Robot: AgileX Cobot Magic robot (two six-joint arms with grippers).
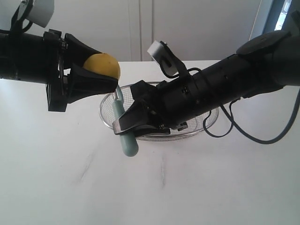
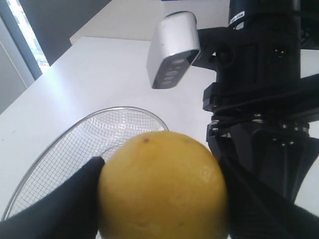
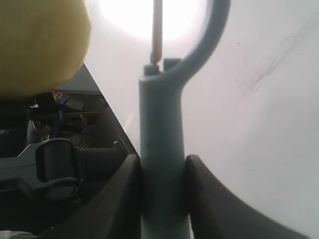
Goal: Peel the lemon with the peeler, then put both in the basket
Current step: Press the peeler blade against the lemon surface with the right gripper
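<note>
Exterior cam is bright but washed out. The table [image 1: 140,187] left of the lemon [image 1: 104,65] is nearly blown white, and daylight comes in from a window strip [image 1: 285,16] far up and to the lemon's right. Shadows are faint and soft, mostly below the lemon under the basket [image 1: 206,123]. Everything's a little soft.

On the left wrist cam the lemon sits right up close, evenly lit and slightly fuzzy. There's an overexposed strip of daylight well away from it at the frame edge.

On the right wrist cam the lemon is just an out-of-focus yellow blur. A big glare patch just beside it backlights the peeler [image 3: 162,149] and eats the blade detail.
</note>
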